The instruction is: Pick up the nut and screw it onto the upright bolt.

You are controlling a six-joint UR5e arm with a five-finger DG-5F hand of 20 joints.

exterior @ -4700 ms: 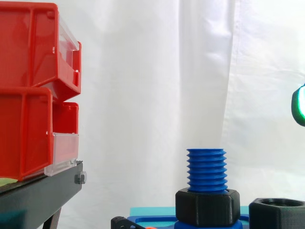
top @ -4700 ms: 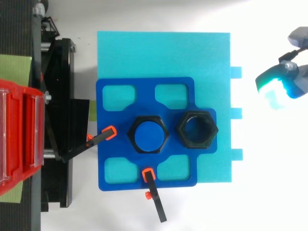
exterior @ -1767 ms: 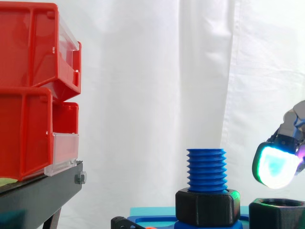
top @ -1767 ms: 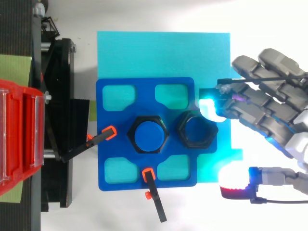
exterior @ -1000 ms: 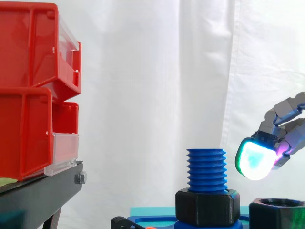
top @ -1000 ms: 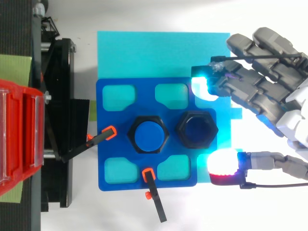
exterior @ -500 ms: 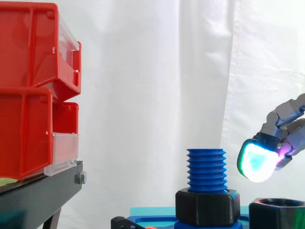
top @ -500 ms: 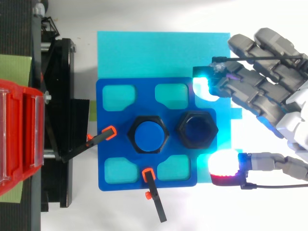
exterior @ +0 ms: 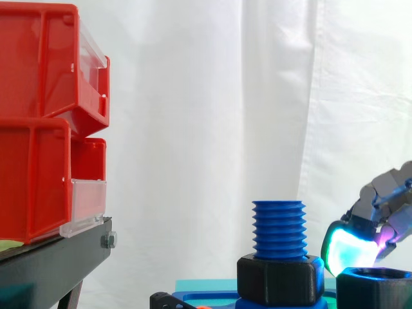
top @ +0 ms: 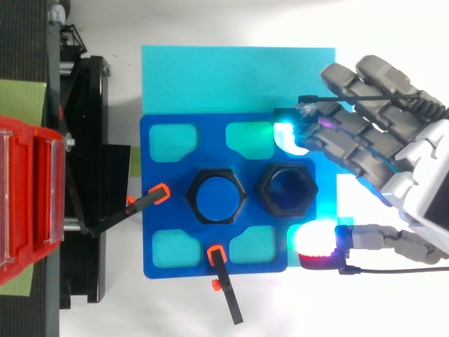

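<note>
Beside one nutted bolt [exterior: 278,228], the spread hand [top: 421,165] flanks the second nut [exterior: 373,293].

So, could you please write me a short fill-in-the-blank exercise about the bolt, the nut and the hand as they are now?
1. The upright threaded bolt is ___ in colour.
2. In the top view, the loose nut sits on the fixture plate to the ___ of the bolt.
3. The hand, its fingers spread on either side of the loose nut, holds ___.
4. The bins on the stand are ___.

Missing words: blue; right; nothing; red.
</note>
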